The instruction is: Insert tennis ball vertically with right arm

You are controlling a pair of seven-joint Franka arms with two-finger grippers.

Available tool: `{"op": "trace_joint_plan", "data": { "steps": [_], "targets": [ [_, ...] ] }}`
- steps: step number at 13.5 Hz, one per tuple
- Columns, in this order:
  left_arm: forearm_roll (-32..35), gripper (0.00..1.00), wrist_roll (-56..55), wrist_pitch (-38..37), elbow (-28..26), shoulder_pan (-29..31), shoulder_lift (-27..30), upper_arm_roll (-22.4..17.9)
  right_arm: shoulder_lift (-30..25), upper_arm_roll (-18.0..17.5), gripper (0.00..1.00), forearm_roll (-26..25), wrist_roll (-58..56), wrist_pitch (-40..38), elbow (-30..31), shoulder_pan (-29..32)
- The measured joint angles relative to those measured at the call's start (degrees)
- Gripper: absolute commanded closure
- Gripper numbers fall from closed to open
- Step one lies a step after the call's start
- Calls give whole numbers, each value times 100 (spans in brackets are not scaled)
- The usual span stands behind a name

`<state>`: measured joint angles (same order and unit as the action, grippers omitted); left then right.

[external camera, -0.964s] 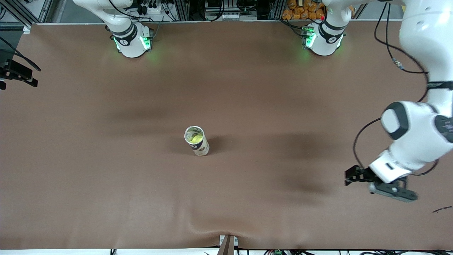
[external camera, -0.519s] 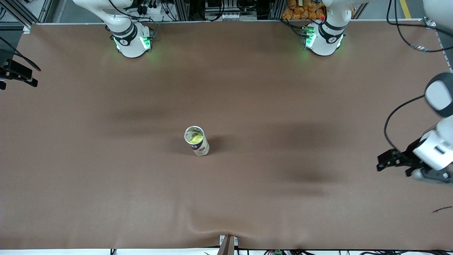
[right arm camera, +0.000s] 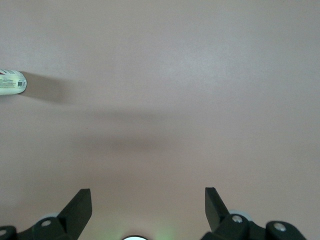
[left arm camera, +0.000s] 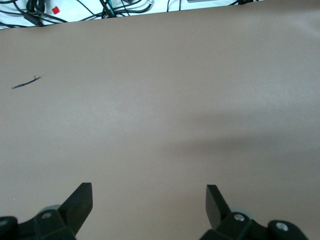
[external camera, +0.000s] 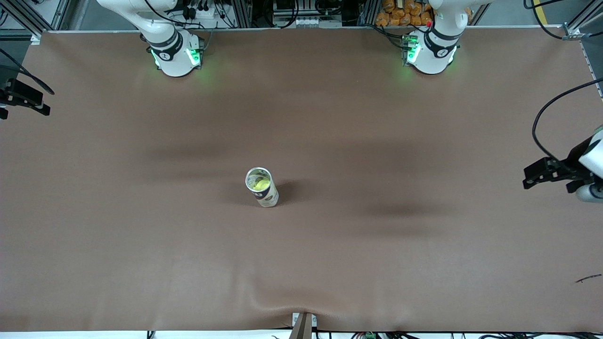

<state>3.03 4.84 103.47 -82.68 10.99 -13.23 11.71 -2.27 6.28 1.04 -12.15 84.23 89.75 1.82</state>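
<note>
the can (external camera: 262, 187) stands upright at the middle of the frame on the brown table (external camera: 330, 117) — the yellow tennis ball (external camera: 260, 183) sits inside its open top. my right gripper (right arm camera: 148, 207) hangs over bare table, fingers apart, empty. my left gripper (left arm camera: 149, 202) — at the frame's right edge — is also spread and empty.

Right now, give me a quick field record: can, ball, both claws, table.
can: upright near the middle of the table, open top facing up
ball: yellow-green, inside the can, seen through the open top
left claw: open, empty, over bare table at the left arm's end
right claw: open, empty, over bare table; seen at the left edge of the front view
table: brown cover, a small dark scrap lies near the left arm's end, nearer the front camera than the can
task state: ball appears already in the can
</note>
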Motion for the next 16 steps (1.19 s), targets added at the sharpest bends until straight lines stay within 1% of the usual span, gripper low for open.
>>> {"op": "trace_joint_plan", "data": {
  "steps": [4,6,8,10,12,14,16],
  "targets": [
    [-100,0,-204,-691,0,101,371,31,0,1,0,-1,0,0,0,0],
    [-103,0,-499,-1059,-6,94,570,140,0,1,0,-1,0,0,0,0],
    [-104,0,-628,-1210,-63,16,792,176,0,2,0,-1,0,0,-1,0],
    [-104,0,-822,-1289,-217,-307,1028,36,0,3,0,-1,0,-3,0,0],
    [-103,0,-1165,-1517,-367,-677,1254,-163,0,3,0,-1,0,-8,-1,0],
    [-103,0,-1265,-1738,-456,-800,1461,-247,0,4,0,-1,1,-103,-1,0],
    [-103,0,-1271,-1820,-700,-801,1699,-286,0,3,0,-1,7,-288,-2,0]
  ]
}}
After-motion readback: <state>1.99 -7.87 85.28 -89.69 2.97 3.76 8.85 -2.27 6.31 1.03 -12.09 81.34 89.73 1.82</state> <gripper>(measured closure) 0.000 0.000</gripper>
